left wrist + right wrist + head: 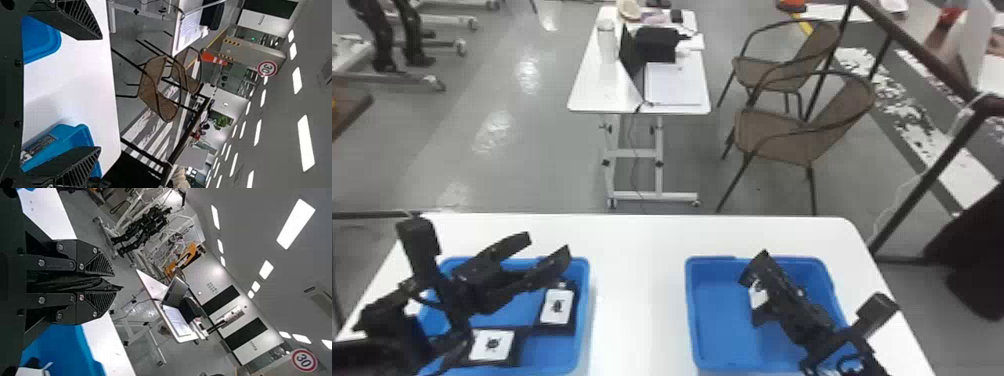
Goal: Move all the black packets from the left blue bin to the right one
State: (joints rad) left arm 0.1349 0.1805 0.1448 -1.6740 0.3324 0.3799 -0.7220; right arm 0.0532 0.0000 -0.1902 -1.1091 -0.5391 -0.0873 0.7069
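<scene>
Over the left blue bin (584, 310), my left gripper (546, 252) stands open with nothing between its fingers; in the left wrist view that gripper (100, 93) has its fingers wide apart. Two black packets with white labels, one at the bin's right side (557, 306) and one nearer the front (491, 345), lie in this bin. My right gripper (757, 267) is above the right blue bin (722, 320), with a white label (758, 295) beside its fingers. In the right wrist view, the right gripper (113, 283) is shut on a black packet (70, 283).
The white table (639, 280) separates the two bins. Beyond its far edge stand a small white desk (612, 95) with a laptop and, to the right, two brown chairs (782, 130). A dark railing (907, 220) runs along the right.
</scene>
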